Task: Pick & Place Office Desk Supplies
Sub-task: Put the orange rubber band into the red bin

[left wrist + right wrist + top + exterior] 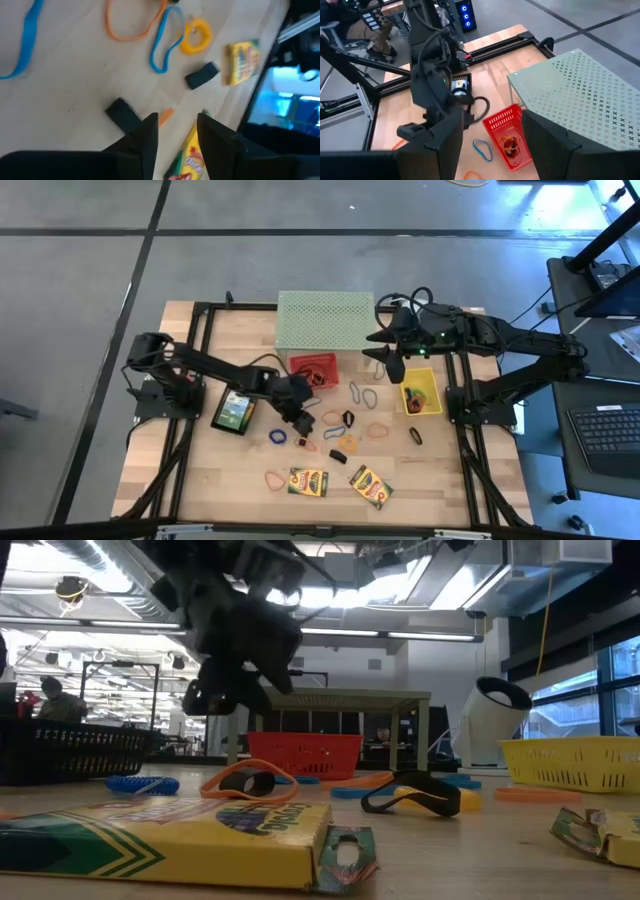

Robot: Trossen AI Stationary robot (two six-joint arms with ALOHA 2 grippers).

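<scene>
Hovering low over the scattered supplies at centre frame in the high view, the left pincer [297, 420] stood with its fingers a narrow gap apart and nothing between them; judging by its wrist view, it was lined up over a small orange clip [165, 114] beside a dark clip [123, 112], probably to take one next; the right pincer [385, 358] waited half open and empty at upper centre-right, between the mesh stand [325, 320] and the yellow bin [421, 391], clear of the left arm's work; rubber bands [363, 395] lay loose at the surface's [200, 470] centre; two crayon boxes [307, 481] lay flat at lower centre, yellow and green; a red basket [314, 367] already held an orange band, so sorting seemed under way.
</scene>
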